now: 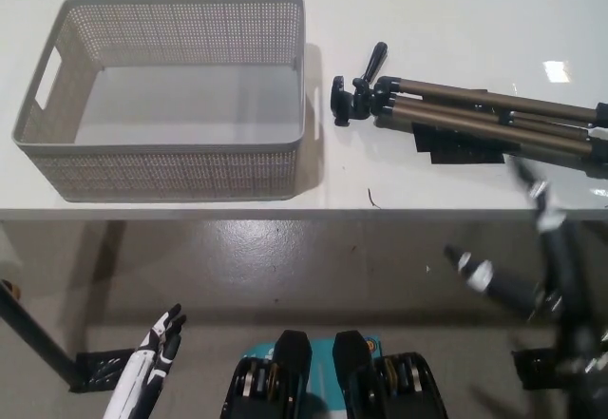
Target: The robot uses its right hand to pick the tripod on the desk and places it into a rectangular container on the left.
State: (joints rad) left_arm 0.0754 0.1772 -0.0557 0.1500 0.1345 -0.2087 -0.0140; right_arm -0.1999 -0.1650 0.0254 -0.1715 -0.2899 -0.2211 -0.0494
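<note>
Here the tripod (475, 120) lies left-right, head toward the container (171, 167); the blurred right hand (532, 248) seemingly holds nothing.

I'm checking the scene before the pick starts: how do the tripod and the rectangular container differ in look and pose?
The tripod is dark and bronze, long and thin, lying on its side with legs folded; the container is pale grey, broad and boxy, standing upright with nothing inside. The tripod runs off the picture's right edge; the container sits wholly in view at the left. Both rest on the white desk, apart from each other.
</note>
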